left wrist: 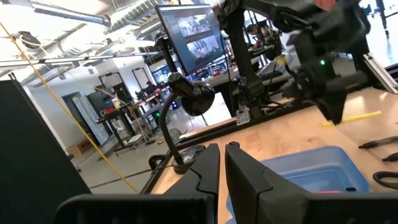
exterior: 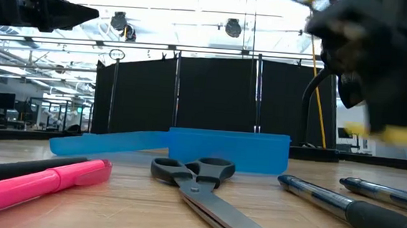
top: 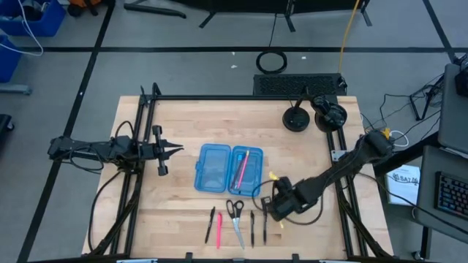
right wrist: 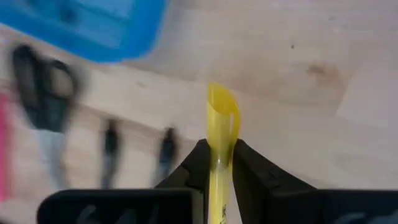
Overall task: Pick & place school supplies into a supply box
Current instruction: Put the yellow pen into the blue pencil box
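The open blue supply box (top: 228, 169) lies flat on the table; a pink pen (top: 241, 166) rests in its right half. Near the table's near edge lie a black pen (top: 210, 224), a pink pen (top: 219, 229), the scissors (top: 235, 219) and two more black pens (top: 252, 225) (top: 265, 226). My right gripper (top: 273, 199) hovers right of the box's near right corner, shut on a yellow pen (right wrist: 222, 121). My left gripper (top: 174, 149) waits shut, raised above the table left of the box. The low view shows the scissors (exterior: 199, 178) in front of the box (exterior: 215, 149). My right gripper pinches the yellow pen between its two fingers (right wrist: 198, 163), which lie across the shaft (right wrist: 221, 152). The fingers come from above, slanting down from the table's right. The pen (exterior: 396, 135) is lifted clear of the table and roughly level, one end (top: 272, 176) pointing toward the box.
A black lamp base (top: 296, 119) and a dark round device (top: 327, 111) stand at the far right of the table. Black frame rails (top: 139, 168) run along the left and right edges. Bare wood shows left of the box and between the box and the row of pens.
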Motion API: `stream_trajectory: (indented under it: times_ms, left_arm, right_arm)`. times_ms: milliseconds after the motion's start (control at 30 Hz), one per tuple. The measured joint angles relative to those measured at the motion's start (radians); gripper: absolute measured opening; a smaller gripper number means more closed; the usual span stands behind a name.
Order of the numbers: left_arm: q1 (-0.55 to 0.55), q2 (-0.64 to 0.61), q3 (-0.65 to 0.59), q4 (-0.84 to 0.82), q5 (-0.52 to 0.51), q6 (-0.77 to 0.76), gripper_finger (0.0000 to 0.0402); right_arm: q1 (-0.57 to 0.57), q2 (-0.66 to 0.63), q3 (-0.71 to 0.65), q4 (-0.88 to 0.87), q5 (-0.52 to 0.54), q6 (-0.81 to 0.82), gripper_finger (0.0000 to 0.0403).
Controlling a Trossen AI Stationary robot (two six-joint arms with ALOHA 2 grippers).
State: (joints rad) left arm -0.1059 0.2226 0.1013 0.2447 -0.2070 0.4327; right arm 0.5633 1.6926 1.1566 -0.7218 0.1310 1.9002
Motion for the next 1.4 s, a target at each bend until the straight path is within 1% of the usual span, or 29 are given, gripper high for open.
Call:
stream_trajectory:
  times_ms: [200, 267, 333, 433, 600, 667, 733, 833, 900, 1033, 1167, 1400]
  left_arm:
    - [0.000, 0.000, 0.000, 0.000, 0.000, -0.001, 0.0031]
    - [0.000, 0.000, 0.000, 0.001, 0.000, -0.001, 0.0031]
    - [0.000, 0.000, 0.000, 0.006, 0.000, -0.001, 0.0031]
    - [0.000, 0.000, 0.000, 0.027, 0.000, -0.001, 0.0031]
    - [0.000, 0.000, 0.000, 0.038, -0.001, 0.000, 0.0031]
    - [0.000, 0.000, 0.000, 0.044, -0.001, 0.000, 0.0031]
    - [0.000, 0.000, 0.000, 0.045, -0.001, 0.000, 0.0031]
    - [0.000, 0.000, 0.000, 0.045, -0.001, 0.000, 0.0031]
    - [0.000, 0.000, 0.000, 0.045, -0.001, 0.000, 0.0031]
    - [0.000, 0.000, 0.000, 0.043, -0.001, 0.000, 0.0031]
    - [0.000, 0.000, 0.000, 0.040, -0.003, 0.001, 0.0031]
    - [0.000, 0.000, 0.000, 0.036, -0.004, 0.008, 0.0031]
  right_arm:
    - [-0.035, -0.103, 0.001, -0.008, 0.089, -0.023, 0.0035]
    - [-0.058, -0.124, 0.001, -0.010, 0.118, -0.040, 0.0035]
    - [-0.095, -0.138, 0.001, 0.016, 0.170, -0.062, 0.0035]
    - [-0.180, -0.150, 0.002, 0.132, 0.212, -0.173, 0.0035]
    - [-0.348, -0.142, 0.003, 0.382, 0.208, -0.435, 0.0035]
    - [-0.406, -0.142, 0.004, 0.409, 0.192, -0.496, 0.0035]
    - [-0.458, -0.136, 0.004, 0.392, 0.148, -0.523, 0.0035]
    - [-0.515, -0.117, 0.003, 0.343, 0.073, -0.525, 0.0035]
    - [-0.538, -0.092, 0.003, 0.353, 0.024, -0.524, 0.0035]
    - [-0.563, -0.028, 0.003, 0.411, -0.029, -0.532, 0.0035]
    - [-0.567, 0.039, 0.003, 0.485, -0.056, -0.531, 0.0035]
    - [-0.570, 0.073, 0.003, 0.474, -0.080, -0.520, 0.0035]
